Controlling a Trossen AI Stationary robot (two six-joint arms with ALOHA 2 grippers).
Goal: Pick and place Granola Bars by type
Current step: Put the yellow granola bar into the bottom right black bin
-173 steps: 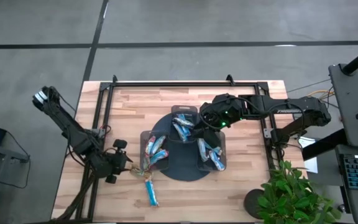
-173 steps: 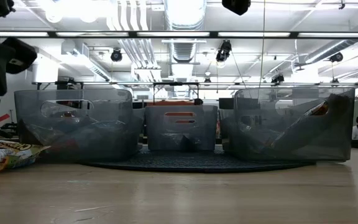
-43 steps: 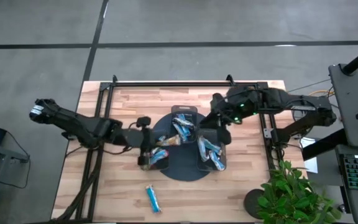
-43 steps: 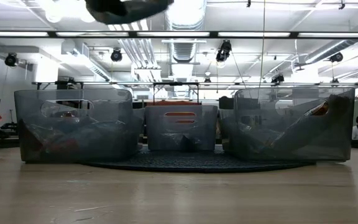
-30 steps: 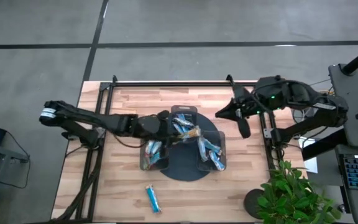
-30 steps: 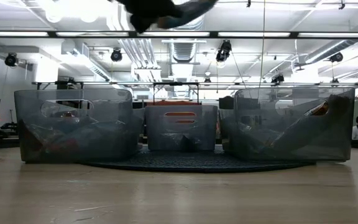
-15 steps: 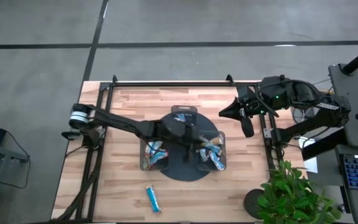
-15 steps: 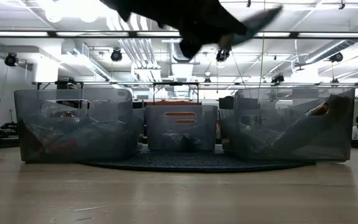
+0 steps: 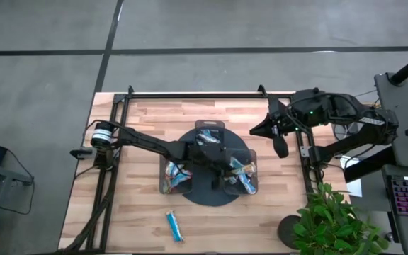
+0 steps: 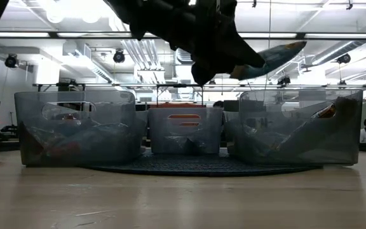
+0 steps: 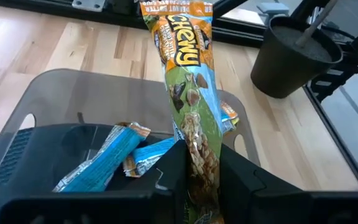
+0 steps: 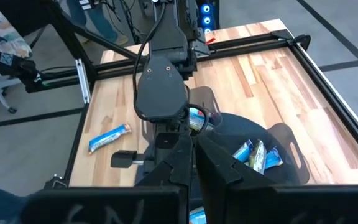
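We hold a green-and-orange granola bar (image 11: 188,93) by one end, its wrapper jutting out past the fingers of our left gripper (image 11: 199,177), which are clamped on it. In the high view this gripper (image 9: 227,164) sits at centre frame, over the right-hand clear bin (image 9: 253,170) on the dark round tray (image 9: 207,195); the low view shows the bar (image 10: 273,56) hanging high above the bin's rim, tilted. That bin already holds light blue bars (image 11: 107,155), while other bars lie in the left bin (image 9: 176,177) and the far bin (image 9: 210,136), and one blue bar (image 9: 173,225) lies alone on the bench (image 9: 140,127) at lower centre. Our right gripper (image 9: 280,145) waits at the upper right, fingers together and empty. The risk we see is twofold: dropped from this height, the long bar could strike the rim and tumble onto the bench; and its wrapper differs from the blue ones below, so this may be the wrong bin.
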